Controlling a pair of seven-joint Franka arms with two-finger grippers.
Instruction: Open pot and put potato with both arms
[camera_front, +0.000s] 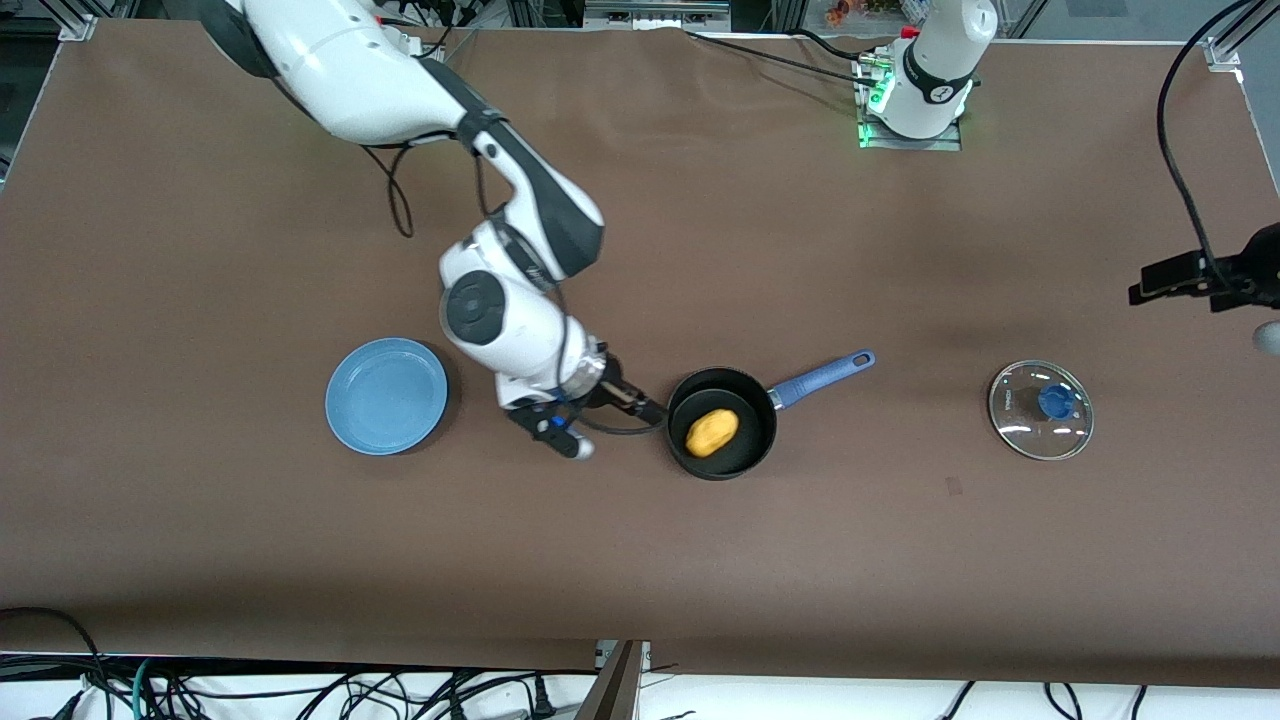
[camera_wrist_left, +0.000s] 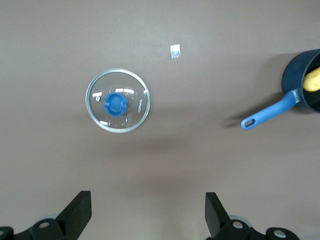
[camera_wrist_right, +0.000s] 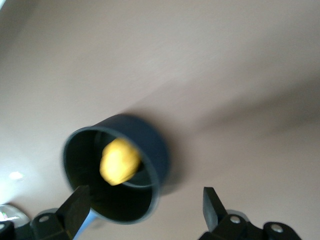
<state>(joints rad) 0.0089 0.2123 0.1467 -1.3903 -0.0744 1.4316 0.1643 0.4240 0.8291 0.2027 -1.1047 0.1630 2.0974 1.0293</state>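
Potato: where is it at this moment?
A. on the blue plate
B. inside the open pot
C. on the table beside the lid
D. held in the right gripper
B: the potato lies inside the pot, whose lid rests apart on the table toward the left arm's end.

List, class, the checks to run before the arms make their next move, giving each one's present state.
1. Lid off the pot: ok, flat on the table toward the left arm's end.
2. Potato inside the pot: ok.
3. Right gripper empty: ok, open beside the pot.
4. Left gripper empty: ok, open above the lid.
5. Plate bare: ok.
6. Pot upright: ok.
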